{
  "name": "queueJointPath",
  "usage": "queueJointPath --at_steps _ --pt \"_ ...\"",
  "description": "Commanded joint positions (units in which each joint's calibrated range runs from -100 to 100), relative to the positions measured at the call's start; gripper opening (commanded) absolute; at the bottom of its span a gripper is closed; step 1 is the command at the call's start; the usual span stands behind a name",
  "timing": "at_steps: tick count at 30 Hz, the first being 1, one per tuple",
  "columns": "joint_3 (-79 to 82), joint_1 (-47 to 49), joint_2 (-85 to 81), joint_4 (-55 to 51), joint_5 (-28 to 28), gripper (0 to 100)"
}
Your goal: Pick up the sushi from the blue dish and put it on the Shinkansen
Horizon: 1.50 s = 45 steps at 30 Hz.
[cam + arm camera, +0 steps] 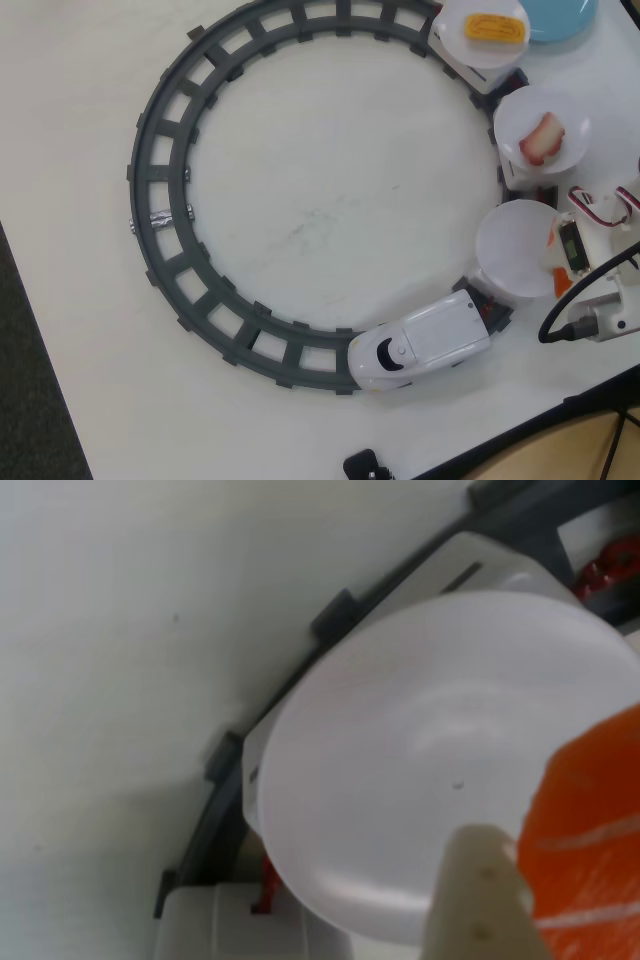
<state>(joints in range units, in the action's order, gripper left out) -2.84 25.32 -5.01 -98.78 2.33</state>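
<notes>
I'm hovering the gripper (520, 900), fingers pinching the sushi (590, 830), over the empty plate (420, 780) behind the Shinkansen (420, 345), so I'm centering before letting go.

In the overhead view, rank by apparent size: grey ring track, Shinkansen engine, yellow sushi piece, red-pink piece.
1. grey ring track
2. Shinkansen engine
3. and 4. yellow sushi piece and red-pink piece: too alike to rank.
</notes>
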Motion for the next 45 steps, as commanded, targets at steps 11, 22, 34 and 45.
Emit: queueJointPath --at_steps 11,22,34,45 --pt "-0.1 3.5 -1.8 6.1 1.9 2" --pt "-0.4 4.2 11.3 13.5 2.1 2" --pt "-0.3 5.1 12.9 14.3 2.8 20" --pt "-4.0 2.1 7.4 13.2 2.1 35"
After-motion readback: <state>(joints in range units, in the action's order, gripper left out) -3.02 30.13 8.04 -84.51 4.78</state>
